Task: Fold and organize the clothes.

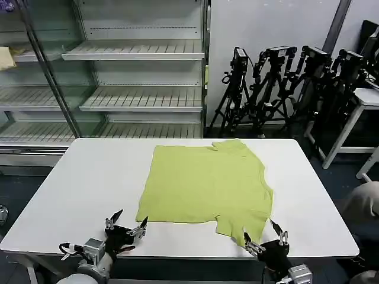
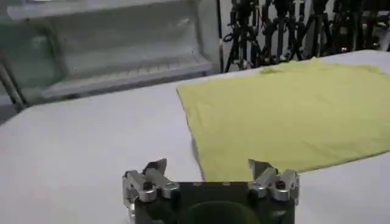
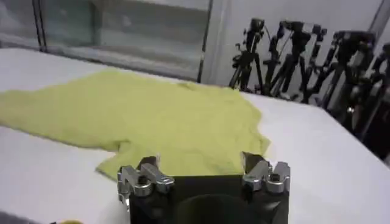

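— Where are the arms?
— Both sit low at the near edge, wrists pointing forward. The left gripper (image 1: pixel 127 223) is on the left side, the right gripper (image 1: pixel 265 235) on the right.
— Are the fingers closed?
— No. Each pair is spread wide with nothing between them; the left fingers (image 2: pixel 153 171) and the right fingers (image 3: pixel 148 165) stand clearly apart in the wrist views.

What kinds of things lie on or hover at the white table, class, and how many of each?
T-shirt, lime yellow-green: 1
Grippers, both open: 2, left gripper and right gripper
Total: 3
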Tool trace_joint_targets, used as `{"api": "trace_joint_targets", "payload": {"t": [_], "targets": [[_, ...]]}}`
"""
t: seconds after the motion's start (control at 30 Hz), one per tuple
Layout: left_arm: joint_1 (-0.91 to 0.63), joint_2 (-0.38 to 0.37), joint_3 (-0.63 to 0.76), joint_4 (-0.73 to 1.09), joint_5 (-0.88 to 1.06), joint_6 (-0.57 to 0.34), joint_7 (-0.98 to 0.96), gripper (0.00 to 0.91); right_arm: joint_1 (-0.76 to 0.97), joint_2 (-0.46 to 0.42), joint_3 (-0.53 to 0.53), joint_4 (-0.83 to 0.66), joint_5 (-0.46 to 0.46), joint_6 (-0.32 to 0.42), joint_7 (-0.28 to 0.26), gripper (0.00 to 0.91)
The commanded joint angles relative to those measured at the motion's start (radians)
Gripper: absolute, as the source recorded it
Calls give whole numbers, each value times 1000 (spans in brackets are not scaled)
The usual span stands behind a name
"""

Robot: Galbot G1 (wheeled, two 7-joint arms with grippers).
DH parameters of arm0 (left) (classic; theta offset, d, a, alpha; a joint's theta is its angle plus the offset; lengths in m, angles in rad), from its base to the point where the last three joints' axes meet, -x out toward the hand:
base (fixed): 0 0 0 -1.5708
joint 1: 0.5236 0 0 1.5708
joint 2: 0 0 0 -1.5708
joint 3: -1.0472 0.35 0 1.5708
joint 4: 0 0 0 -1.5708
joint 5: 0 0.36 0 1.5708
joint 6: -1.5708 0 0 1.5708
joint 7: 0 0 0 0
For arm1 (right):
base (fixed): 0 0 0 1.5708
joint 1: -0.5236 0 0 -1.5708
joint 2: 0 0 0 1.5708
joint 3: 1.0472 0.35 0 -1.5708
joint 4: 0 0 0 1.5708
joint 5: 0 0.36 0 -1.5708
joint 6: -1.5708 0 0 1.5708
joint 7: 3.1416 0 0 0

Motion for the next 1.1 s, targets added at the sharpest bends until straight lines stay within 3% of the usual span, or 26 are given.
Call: {"api": "trace_joint_targets", "payload": {"t": [0.03, 0.53, 0.57, 0.6, 0.63, 0.67, 1.1], "targets": [[-3, 14, -25, 10, -111, 59, -9, 907, -54, -7, -6, 14, 23, -35, 27, 907], [-57, -18, 15, 45, -97, 59, -42, 907, -31, -11, -30, 9, 75, -69, 39, 907], [-57, -18, 14, 47, -96, 59, -45, 856, -32, -10, -31, 12, 76, -70, 39, 907], [-56, -17, 13, 50, -96, 59, -45, 312, -32, -10, -32, 13, 76, -72, 39, 887], [-54, -16, 12, 51, -95, 59, -45, 20, -30, -9, -34, 13, 76, -74, 39, 383], [-54, -16, 12, 52, -94, 59, -45, 10, -29, -8, -36, 12, 76, -76, 39, 0], [-47, -21, 27, 65, -94, 60, -22, 20, -26, -3, -51, 2, 93, -96, 36, 0]]}}
